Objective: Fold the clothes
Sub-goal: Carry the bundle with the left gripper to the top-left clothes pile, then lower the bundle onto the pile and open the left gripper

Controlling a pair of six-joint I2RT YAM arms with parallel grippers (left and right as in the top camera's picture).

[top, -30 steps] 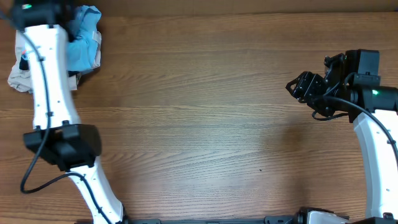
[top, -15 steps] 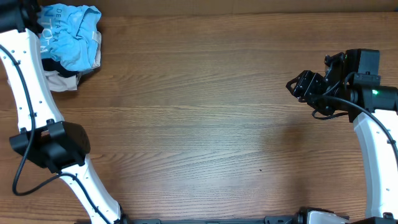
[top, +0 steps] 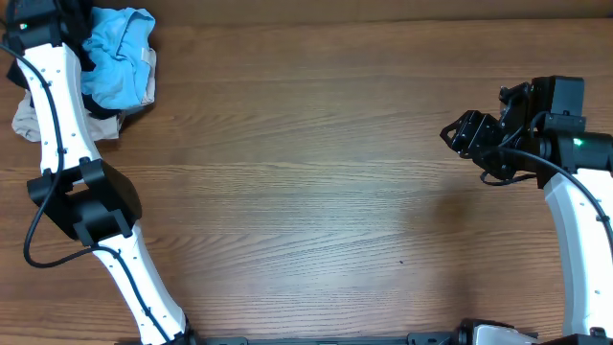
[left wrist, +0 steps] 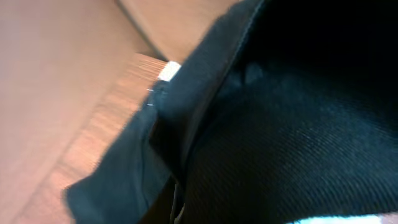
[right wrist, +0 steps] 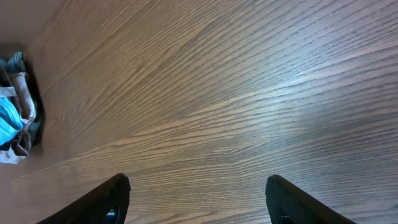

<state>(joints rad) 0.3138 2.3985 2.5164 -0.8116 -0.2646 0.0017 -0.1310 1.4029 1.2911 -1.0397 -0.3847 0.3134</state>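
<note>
The black T-shirt point(left wrist: 280, 124) fills the left wrist view at very close range, with a small white tag by its folded edge. In the overhead view it point(top: 103, 107) hangs from my left gripper over the pile at the table's far left corner. My left gripper point(top: 67, 34) is raised over that pile; its fingers are hidden by the fabric. My right gripper point(top: 460, 134) is open and empty above bare wood at the right side, far from the clothes; it also shows in the right wrist view point(right wrist: 199, 199).
A light blue shirt point(top: 120, 57) lies on top of the pile, and a beige garment point(top: 29, 120) sticks out at its left. The pile sits at the table's back left edge. It appears small at the left of the right wrist view point(right wrist: 18, 112).
The left arm swung out past the table's left edge and has come back over the pile. The light blue shirt has shifted and bunched. The right arm has not moved.
</note>
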